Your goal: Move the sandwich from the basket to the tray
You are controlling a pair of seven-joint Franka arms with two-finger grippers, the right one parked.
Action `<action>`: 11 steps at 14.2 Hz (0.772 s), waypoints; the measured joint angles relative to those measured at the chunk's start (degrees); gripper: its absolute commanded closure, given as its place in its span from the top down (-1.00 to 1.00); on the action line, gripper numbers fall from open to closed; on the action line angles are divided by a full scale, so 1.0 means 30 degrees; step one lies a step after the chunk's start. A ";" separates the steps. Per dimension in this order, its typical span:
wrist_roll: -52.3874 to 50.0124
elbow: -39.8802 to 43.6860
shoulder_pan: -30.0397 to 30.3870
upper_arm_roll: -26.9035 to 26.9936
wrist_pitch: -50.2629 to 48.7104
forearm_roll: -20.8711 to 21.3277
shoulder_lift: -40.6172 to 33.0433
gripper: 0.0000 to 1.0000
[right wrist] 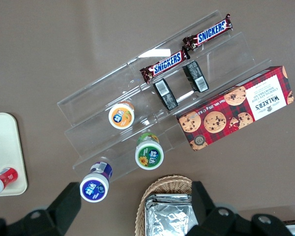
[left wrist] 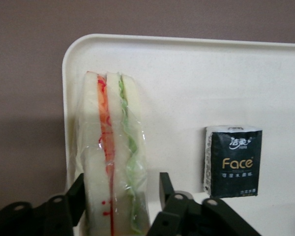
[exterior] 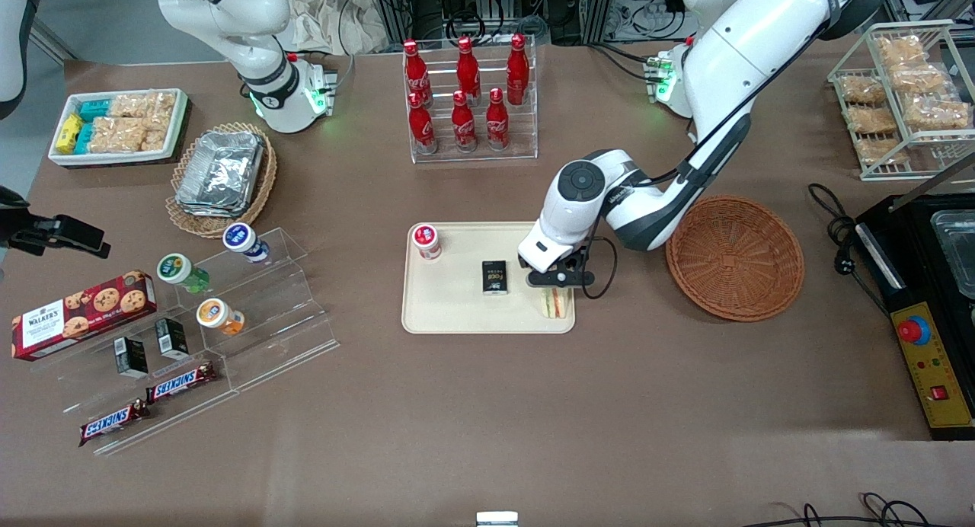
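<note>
Cream-beige plastic fills my wrist view: the tray (left wrist: 196,78), with its rounded corner and low rim, lies under my hand (left wrist: 122,196). My 2 fingers (left wrist: 167,189) sit on either side of the sandwich (left wrist: 112,152), close against its clear wrap, but I do not have it gripped between them. The sandwich stands on edge with its filling showing, a red and orange layer beside 1 slice and a green leafy layer beside the next. It sits at the tray's corner, just inside the rim, and its bottom edge touches the tray floor. Beside it on the tray lies a small black tissue pack (left wrist: 232,161) marked Face, apart from the sandwich. In the front view my hand (exterior: 558,283) hangs over the tray (exterior: 449,314) at its end toward the working arm, with the sandwich (exterior: 557,304) showing just below it near the edge closest to the camera. The black tissue pack (exterior: 495,276) lies near the tray's middle, and a small red-capped bottle (exterior: 427,241) lies at the tray's corner toward the parked arm's end. The reddish-brown wicker basket (exterior: 735,257) sits on the brown table (exterior: 487,405) just beside the tray, toward the working arm's end, with nothing in it.
</note>
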 measured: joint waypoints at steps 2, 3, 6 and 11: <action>-0.0091 0.0232 0.0015 0.0031 -0.0004 0.0013 0.0074 0.99; -0.0098 0.0420 0.0037 0.0038 -0.0081 0.0026 0.0070 0.99; -0.0253 0.1839 0.0042 -0.0017 -0.2388 0.0077 -0.0034 0.99; -0.0397 0.6430 0.0188 -0.0675 -0.9739 -0.0794 -0.1657 0.96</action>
